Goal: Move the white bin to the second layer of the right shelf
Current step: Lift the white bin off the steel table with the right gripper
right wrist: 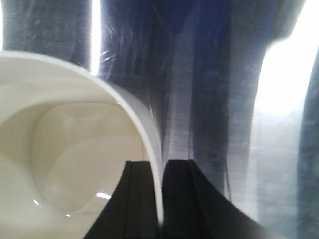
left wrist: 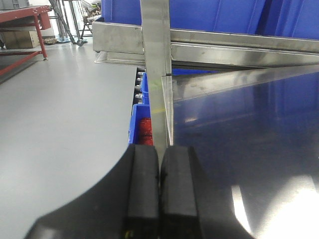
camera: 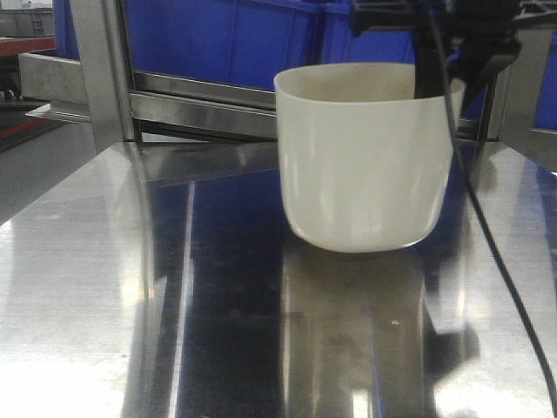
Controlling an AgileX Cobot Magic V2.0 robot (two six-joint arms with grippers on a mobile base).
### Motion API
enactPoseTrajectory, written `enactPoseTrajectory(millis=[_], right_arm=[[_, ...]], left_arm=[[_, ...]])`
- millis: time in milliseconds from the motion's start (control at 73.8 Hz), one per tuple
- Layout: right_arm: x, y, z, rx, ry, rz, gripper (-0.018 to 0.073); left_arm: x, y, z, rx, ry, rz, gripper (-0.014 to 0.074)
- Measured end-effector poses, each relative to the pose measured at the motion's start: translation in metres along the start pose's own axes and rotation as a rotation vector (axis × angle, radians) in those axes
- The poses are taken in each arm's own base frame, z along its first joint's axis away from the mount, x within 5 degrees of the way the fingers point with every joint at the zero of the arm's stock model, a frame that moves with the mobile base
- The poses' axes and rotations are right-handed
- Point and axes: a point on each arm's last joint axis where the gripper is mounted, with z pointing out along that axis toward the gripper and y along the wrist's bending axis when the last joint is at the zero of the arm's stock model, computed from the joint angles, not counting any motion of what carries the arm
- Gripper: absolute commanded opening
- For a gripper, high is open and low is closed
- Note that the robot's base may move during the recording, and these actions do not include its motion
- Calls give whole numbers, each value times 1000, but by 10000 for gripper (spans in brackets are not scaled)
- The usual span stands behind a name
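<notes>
Firmly, right fingers (right wrist: 180, 199) pinch the white bin (camera: 365, 161) — left fingers (left wrist: 144, 189) closed.

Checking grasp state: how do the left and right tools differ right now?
The left tool is shut on nothing, pads touching; the right tool is clamped on the wall of the white bin, one pad inside, one outside. The left tool hangs over the edge of the steel table; the right tool sits at the bin's rim. Both have black pads.

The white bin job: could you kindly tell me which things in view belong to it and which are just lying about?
Job: white bin; right gripper, clamped on its rim.
Lying about: blue crates; steel tabletop; left gripper, shut and empty; red bench.
</notes>
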Motion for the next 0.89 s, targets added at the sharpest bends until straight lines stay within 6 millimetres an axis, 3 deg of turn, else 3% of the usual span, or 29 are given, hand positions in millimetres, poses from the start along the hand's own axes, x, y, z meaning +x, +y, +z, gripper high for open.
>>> enactPoseTrajectory(millis=[230,433,637,894], right_arm=[[10,-28,-7,-69,-40,-112,47],[31,-73,-22,-62,-148,-42,47],[64,-117,-42,5,-279,77,47],[111,-133,-62,41,-366,133,47]], left_arm=[[0,0,0,0,0,0,85],[0,0,0,0,0,0,85],[0,0,0,0,0,0,85],[0,0,0,0,0,0,85]])
